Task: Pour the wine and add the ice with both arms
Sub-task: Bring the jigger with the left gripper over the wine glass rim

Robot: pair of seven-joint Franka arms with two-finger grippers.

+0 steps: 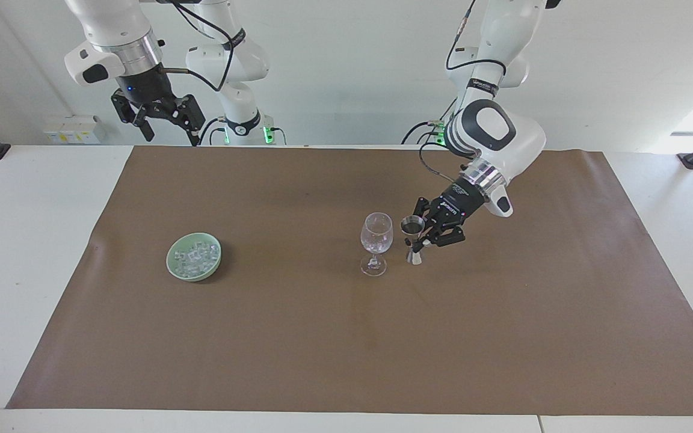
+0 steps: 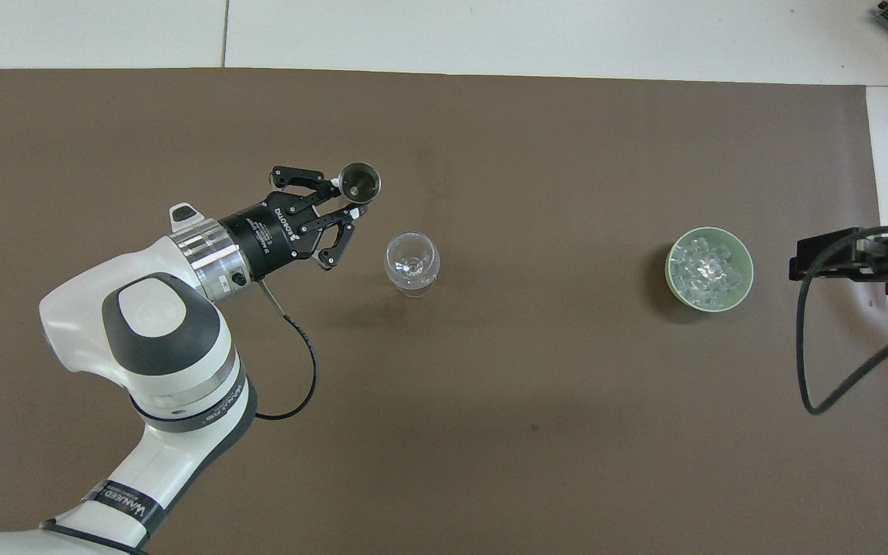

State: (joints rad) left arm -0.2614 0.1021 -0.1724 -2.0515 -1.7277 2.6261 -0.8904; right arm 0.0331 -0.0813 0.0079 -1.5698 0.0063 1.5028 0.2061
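My right gripper (image 1: 163,123) waits high over the mat's edge on the right arm's side, jaws spread and empty; I judge it is kept there so it can drop onto the ice once the pour is done. Farther out on the brown mat (image 2: 490,432), my left gripper (image 1: 426,238) is clamped tight on the waist of a small metal jigger (image 1: 412,239), carried upright beside the wine glass (image 1: 376,242) so nothing spills before I tip it. The jigger hangs just clear of the glass's rim, toward the left arm's end, its mouth well above the rim; its foot is clear of the mat. The glass stands upright near the middle of the table, and something clear already glints low in its bowl. The ice (image 2: 707,266) lies heaped in a pale green dish (image 2: 675,281), well apart from the glass toward the right arm's end.
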